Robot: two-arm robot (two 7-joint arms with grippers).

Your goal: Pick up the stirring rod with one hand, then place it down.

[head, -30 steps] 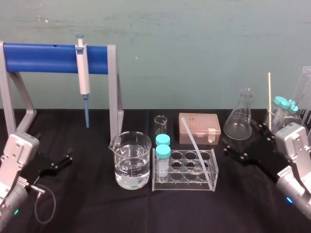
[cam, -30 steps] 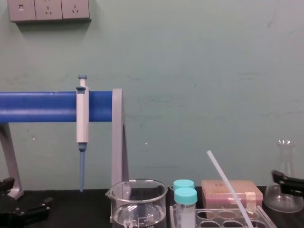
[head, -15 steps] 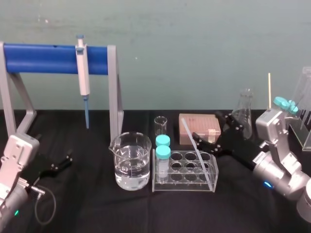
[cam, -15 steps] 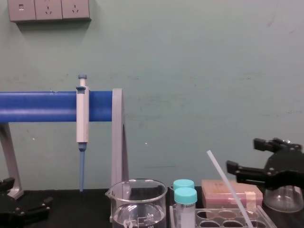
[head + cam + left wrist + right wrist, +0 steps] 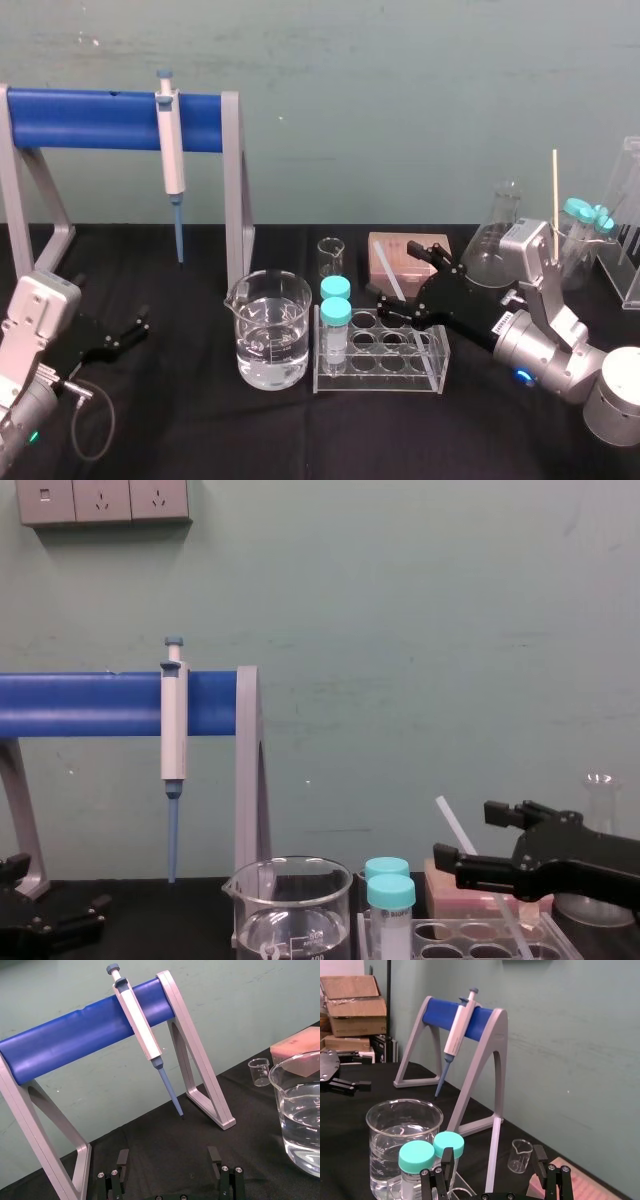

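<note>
Your right gripper [image 5: 400, 280] has swung further toward the centre of the frame since half a second ago. It now brackets the stirring rod [image 5: 384, 268] instead of hanging off to its right. Nearest you, in the lower left of the head view, your left gripper [image 5: 140, 325] sits parked on the black table [image 5: 200, 430], and its wrist view shows it spread wide. At lower centre the clear tube rack [image 5: 380, 384] holds two teal-capped vials [image 5: 335, 300] at its left end. The water beaker [image 5: 268, 335] stands just beside the rack on the left. The rod stands slanted in the rack, its foot toward the rack's right end and its top leaning up and left. In the right wrist view you can see the fingers [image 5: 447, 1160] wide apart, with the rod [image 5: 492, 1150] between them and touching neither. Beyond, right of centre, stands the conical flask [image 5: 497, 240]. At upper left the pipette [image 5: 172, 150] hangs on the blue stand [image 5: 90, 118].
</note>
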